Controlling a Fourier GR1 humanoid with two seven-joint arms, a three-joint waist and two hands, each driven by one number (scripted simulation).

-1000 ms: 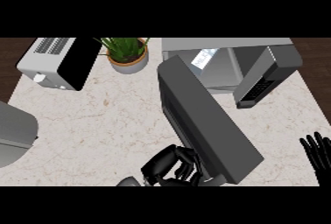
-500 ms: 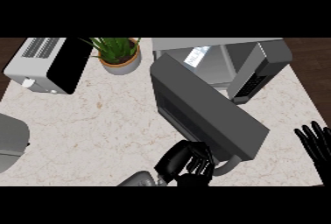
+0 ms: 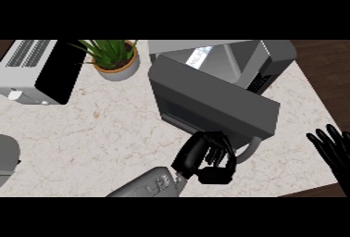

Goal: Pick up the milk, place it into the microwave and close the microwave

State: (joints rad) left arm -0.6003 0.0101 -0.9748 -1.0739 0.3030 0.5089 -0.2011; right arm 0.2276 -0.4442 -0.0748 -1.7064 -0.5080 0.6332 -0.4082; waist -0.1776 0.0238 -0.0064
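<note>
Closing step: left hand [image 3: 209,159], fingers curled on nothing, sits against the half-open door [image 3: 205,102] of the microwave [image 3: 273,60]; milk partly visible inside; next, push the door fully shut; right hand [image 3: 333,150] rests open at the right edge.

One tabletop [image 3: 103,134] carries one microwave [image 3: 273,60] with one door [image 3: 212,104], one toaster [image 3: 34,69], one potted plant [image 3: 113,58] and one grey object [image 3: 5,157] cut off at the left edge. Two hands are mine: left hand [image 3: 205,159], right hand [image 3: 331,148].
</note>
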